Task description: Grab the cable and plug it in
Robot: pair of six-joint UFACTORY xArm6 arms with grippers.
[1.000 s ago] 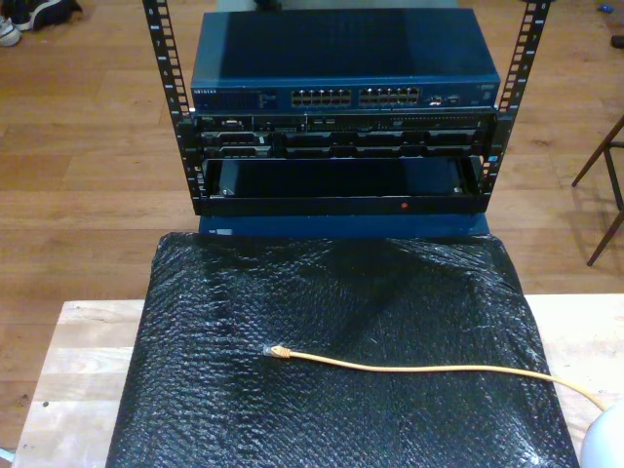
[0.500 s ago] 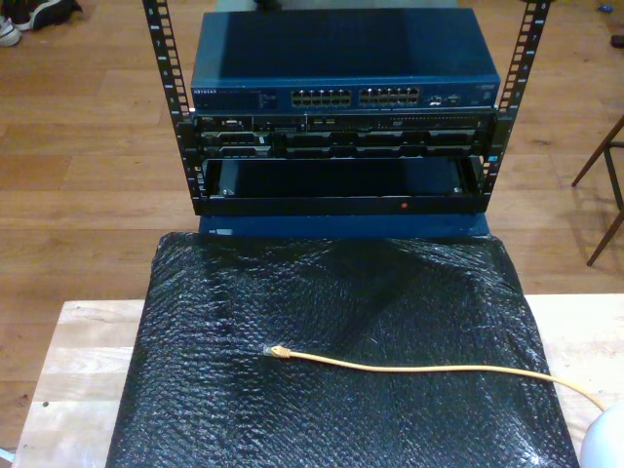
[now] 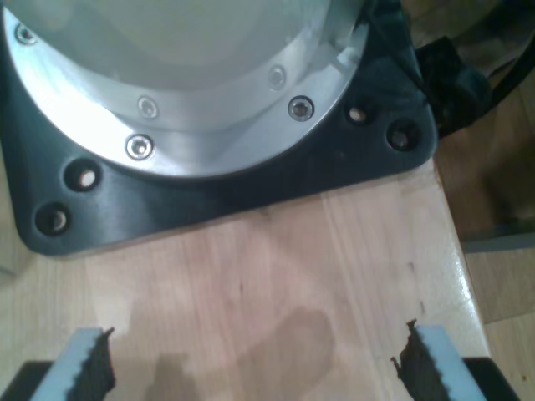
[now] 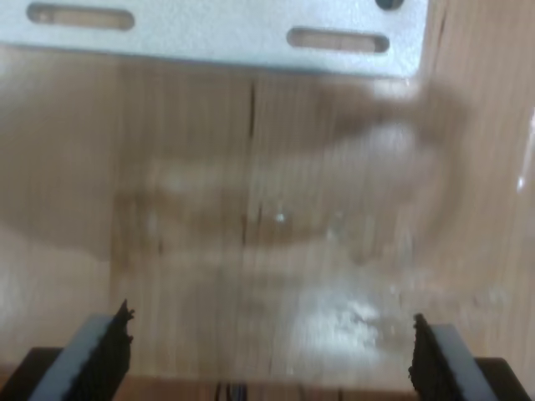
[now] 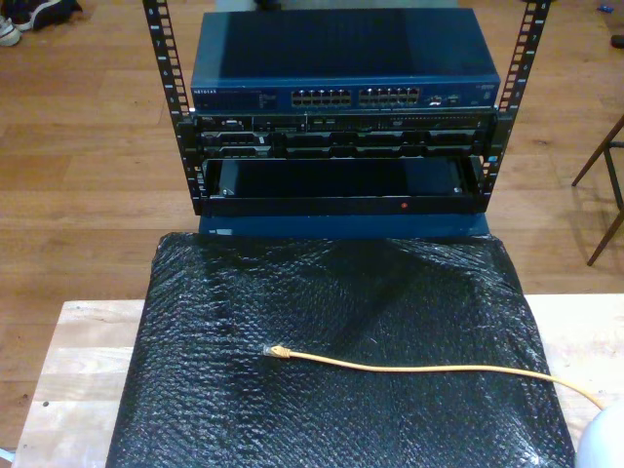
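**Cable loose on the mat, both grippers open over bare wood**

While the cable [image 5: 429, 369] lies free on the black mat [image 5: 331, 292], we hold both grippers away from it, each over plain wooden tabletop. The cable runs from the exterior view's near right edge toward the middle of the mat, and its plug [image 5: 276, 351] rests on the mat left of centre in that view, pointing left. Nothing touches it.

Beyond the mat's far edge stands the rack [image 5: 341, 127], with a blue switch [image 5: 341, 58] on top showing a row of ports [image 5: 356, 97] along its front face. Below it sit darker units and an open bay.

My first gripper [image 3: 255, 368] has its jaws spread wide with nothing between them; only pale wood shows in the gap. Just beyond it a round metal base [image 3: 192, 75] sits on a black plate [image 3: 251, 192] bolted to the table [image 5: 78, 370].

My second gripper [image 4: 272, 351] is likewise spread wide and holds nothing. It hangs over glossy wood, near a slotted metal bracket [image 4: 217, 33].

At the exterior view's near right corner a pale rounded shape [image 5: 603, 444] cuts in; we cannot tell what it is.
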